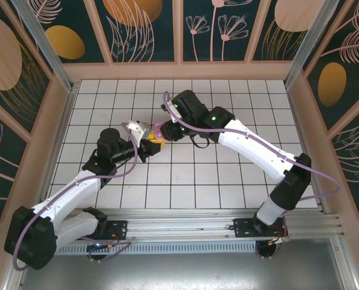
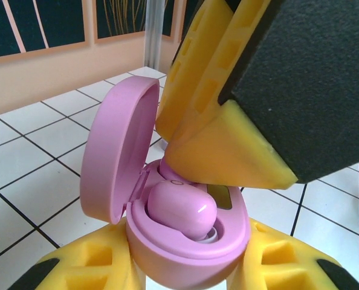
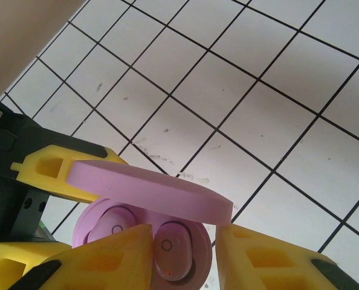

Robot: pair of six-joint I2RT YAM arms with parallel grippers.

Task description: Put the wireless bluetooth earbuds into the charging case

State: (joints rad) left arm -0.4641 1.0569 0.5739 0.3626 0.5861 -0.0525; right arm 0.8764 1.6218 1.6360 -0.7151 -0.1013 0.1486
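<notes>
The tiled counter [image 1: 228, 181] carries nothing of the task on its surface that I can make out; the work happens in the air above its middle, where the two arms meet. The left gripper [image 1: 150, 145] is closed on the charging case [image 2: 185, 254], its yellow fingers clamped on either side of the lilac base and holding it up off the tiles. The right gripper [image 3: 184, 241] comes in from the far side with its jaws part-way apart. They straddle one well of the case, and one of its fingers [image 2: 228, 139] lies across the back of the opening. A sliver of space shows between its other finger and the case rim, so it does not seem to be pinching anything.

The lid [image 2: 116, 157] is hinged up and stands open to one side. Inside the case, the first earbud [image 2: 179, 208] lies in the well between the right gripper's fingers, and the second earbud [image 3: 115, 228] lies in the neighbouring well, half covered by a finger.

By my reading the task is almost done, since both earbuds are in the case. The first one looks a touch proud of its well, with a pale gap under one end, so it may not be fully home. What seems left is a light press to seat it and then drawing the right gripper clear without snagging the lid
</notes>
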